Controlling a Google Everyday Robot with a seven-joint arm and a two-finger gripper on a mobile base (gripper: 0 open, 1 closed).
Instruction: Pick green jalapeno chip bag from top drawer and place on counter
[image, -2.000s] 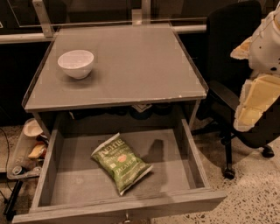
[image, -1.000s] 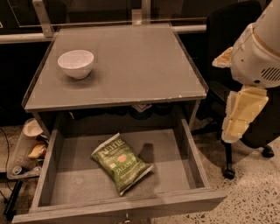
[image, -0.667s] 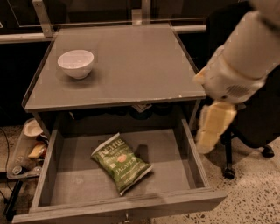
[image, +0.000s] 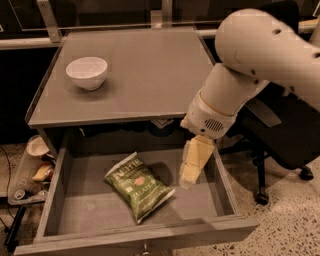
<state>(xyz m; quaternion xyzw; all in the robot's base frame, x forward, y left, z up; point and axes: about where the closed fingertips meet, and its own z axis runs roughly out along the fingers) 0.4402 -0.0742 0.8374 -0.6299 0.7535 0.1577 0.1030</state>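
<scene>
The green jalapeno chip bag (image: 137, 186) lies flat in the middle of the open top drawer (image: 85, 212), turned at an angle. The counter (image: 150, 70) is the grey tabletop above the drawer. My gripper (image: 191, 165) hangs from the white arm, pointing down over the right part of the drawer. It is just right of the bag, a little above it, and apart from it. It holds nothing that I can see.
A white bowl (image: 87, 72) stands on the counter's back left. A black office chair (image: 280, 130) is to the right of the table. A bin with cups and small items (image: 35, 167) sits on the floor at the left.
The arm has swung in from the right, and the gripper has come down over the drawer's right side beside the bag. The bag and bowl have not moved.
</scene>
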